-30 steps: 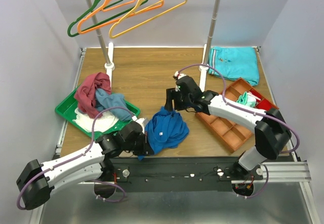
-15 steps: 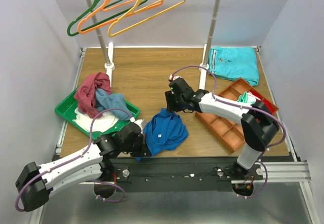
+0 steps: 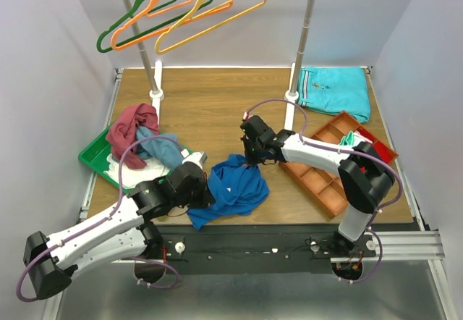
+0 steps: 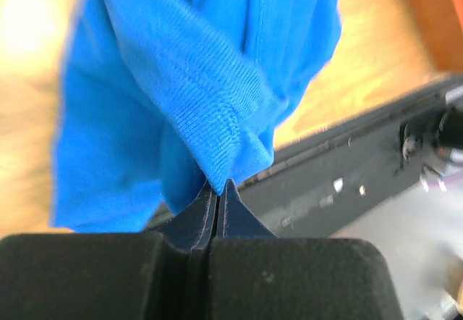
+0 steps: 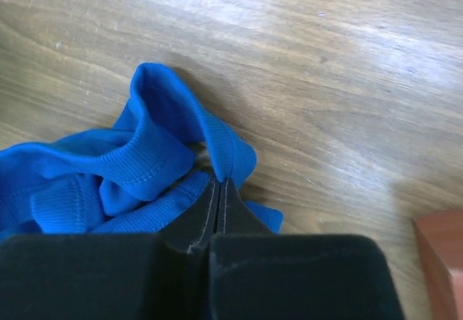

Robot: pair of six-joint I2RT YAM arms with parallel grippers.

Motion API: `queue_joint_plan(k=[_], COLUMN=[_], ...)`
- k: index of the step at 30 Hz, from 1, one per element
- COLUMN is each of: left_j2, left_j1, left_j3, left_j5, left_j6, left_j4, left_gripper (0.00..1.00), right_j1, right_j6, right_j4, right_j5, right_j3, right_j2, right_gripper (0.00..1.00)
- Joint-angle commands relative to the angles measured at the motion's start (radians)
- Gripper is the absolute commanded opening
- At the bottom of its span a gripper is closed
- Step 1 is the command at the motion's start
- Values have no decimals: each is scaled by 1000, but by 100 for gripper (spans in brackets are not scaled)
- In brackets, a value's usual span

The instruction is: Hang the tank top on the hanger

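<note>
The royal blue tank top (image 3: 233, 188) lies bunched on the wooden table near its front edge. My left gripper (image 3: 206, 193) is shut on the cloth's left side; in the left wrist view a fold of the tank top (image 4: 217, 110) rises from the pinched fingertips (image 4: 218, 184). My right gripper (image 3: 249, 159) is shut on the top's far edge, where the right wrist view shows a ribbed strap loop (image 5: 217, 135) clamped between the jaws (image 5: 220, 181). The yellow hanger (image 3: 210, 17) hangs on the rail at the back, above the table.
An orange hanger (image 3: 155, 16) and a green hanger (image 3: 123, 27) hang beside the yellow one. A green tray (image 3: 98, 159) with maroon and grey-blue cloths sits at left. A red divided tray (image 3: 325, 179) and a folded turquoise garment (image 3: 334, 90) lie at right. Two rack poles (image 3: 300, 38) stand behind.
My right gripper came down onto the tank top's far edge and shut on it. The left gripper, still shut, lifted and drew the cloth slightly up and away from the front edge.
</note>
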Motion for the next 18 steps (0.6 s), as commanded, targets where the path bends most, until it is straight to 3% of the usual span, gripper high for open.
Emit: queue_joint_plan(k=[1, 5, 9, 13, 18], left_j2=[52, 137, 210, 252, 322], left_j1=[-2, 7, 33, 80, 100], left_j3=[226, 478, 705, 931, 1136], left_j5=[-284, -488, -581, -571, -460], left_j6=[125, 246, 366, 476, 617], left_j4=[-93, -114, -29, 124, 236], left_gripper=[0, 0, 0, 0, 0], right_j1=[-2, -1, -2, -4, -2], right_j6=[2, -26, -78, -156, -263], right_j4=[-93, -142, -143, -137, -94], right_j5=[143, 361, 519, 616, 693], right_j3=[136, 297, 514, 725, 945], right_j2=[-105, -199, -255, -252, -245], right_gripper=[1, 1, 1, 1, 1])
